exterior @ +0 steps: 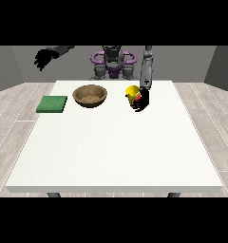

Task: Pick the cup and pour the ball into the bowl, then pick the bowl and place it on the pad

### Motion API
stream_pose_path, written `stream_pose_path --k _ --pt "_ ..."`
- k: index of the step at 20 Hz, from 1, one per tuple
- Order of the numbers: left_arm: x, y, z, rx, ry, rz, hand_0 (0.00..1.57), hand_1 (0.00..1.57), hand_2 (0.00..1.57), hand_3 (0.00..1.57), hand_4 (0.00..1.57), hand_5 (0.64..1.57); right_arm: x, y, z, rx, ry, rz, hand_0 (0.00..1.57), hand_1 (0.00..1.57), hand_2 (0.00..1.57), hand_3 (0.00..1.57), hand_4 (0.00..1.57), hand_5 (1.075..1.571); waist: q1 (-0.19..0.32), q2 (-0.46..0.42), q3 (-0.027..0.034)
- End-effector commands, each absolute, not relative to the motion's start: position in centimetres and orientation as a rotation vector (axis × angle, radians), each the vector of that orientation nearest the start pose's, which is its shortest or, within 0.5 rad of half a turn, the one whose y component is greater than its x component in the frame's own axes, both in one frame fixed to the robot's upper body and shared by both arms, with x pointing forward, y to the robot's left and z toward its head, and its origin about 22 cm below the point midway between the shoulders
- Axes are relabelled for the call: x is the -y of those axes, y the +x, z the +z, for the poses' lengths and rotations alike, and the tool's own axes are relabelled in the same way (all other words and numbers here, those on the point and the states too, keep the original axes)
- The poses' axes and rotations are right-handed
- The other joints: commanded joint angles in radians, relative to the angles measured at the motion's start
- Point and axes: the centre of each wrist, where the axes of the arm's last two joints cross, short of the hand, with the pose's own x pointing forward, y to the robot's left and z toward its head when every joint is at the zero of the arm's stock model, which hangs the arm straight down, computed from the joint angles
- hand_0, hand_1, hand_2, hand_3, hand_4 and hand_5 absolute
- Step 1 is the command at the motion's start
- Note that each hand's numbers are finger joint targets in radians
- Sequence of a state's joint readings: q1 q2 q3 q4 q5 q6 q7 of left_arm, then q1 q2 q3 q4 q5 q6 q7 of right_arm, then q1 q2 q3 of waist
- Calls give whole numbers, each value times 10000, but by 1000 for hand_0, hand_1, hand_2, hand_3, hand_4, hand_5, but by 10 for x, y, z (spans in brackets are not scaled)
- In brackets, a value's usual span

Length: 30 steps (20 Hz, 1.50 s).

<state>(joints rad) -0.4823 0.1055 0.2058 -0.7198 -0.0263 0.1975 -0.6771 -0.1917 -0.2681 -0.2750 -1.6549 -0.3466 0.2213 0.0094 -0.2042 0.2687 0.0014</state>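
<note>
Reaching hand: the hand at the view's right [142, 101] hangs low over the table, right beside the cup; whether its fingers are apart or closed round the cup I cannot tell.
Cup: yellow cup [131, 92], upright, just to the view's left of that hand and seemingly touching it; its long axis stands vertical.
Ball: not visible; presumably inside the cup.
Bowl: brown bowl [90, 95], near the cup, further toward the view's left, on the same far strip of the table.
Pad: green pad [52, 104], flat near the table's edge at the view's left, just beyond the bowl.
Idle hand: the hand at the view's left [43, 59], raised off the table, well apart from everything, fingers hanging relaxed.
Table: white table [116, 152].
Judgement: grasp stage; the hand at the view's right is far nearer, and the pour must travel toward the view's left.
</note>
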Motion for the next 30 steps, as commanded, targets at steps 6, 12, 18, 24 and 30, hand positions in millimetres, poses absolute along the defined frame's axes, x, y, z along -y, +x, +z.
stream_pose_path --k 6,12,18,24,30 --pt "-240 341 -70 17450 4422 -1147 1285 1285 1571 1571 1408 1413 380 266 101 18180 802 -317 0 0 0 182 634 1566 68 -1026 -11" --pt "-181 363 -43 17391 6389 -4130 1298 1298 1571 1571 1398 1488 391 271 72 16645 297 -791 0 0 0 276 639 1564 627 -2386 24" --pt "-154 370 -42 16244 9188 -7502 1362 1362 1571 1571 1448 1533 401 268 58 16268 424 -723 0 0 0 151 668 1561 430 -2942 33" --pt "-117 377 -33 15259 10388 -9676 1357 1357 1571 1571 1456 1535 407 258 26 15861 801 -1244 0 0 0 0 688 1560 792 -3134 8" --pt "-69 387 3 14347 12002 -12112 1311 1311 1571 1571 1470 1529 426 268 23 15532 577 -1317 0 0 0 172 699 1560 846 -3454 18"
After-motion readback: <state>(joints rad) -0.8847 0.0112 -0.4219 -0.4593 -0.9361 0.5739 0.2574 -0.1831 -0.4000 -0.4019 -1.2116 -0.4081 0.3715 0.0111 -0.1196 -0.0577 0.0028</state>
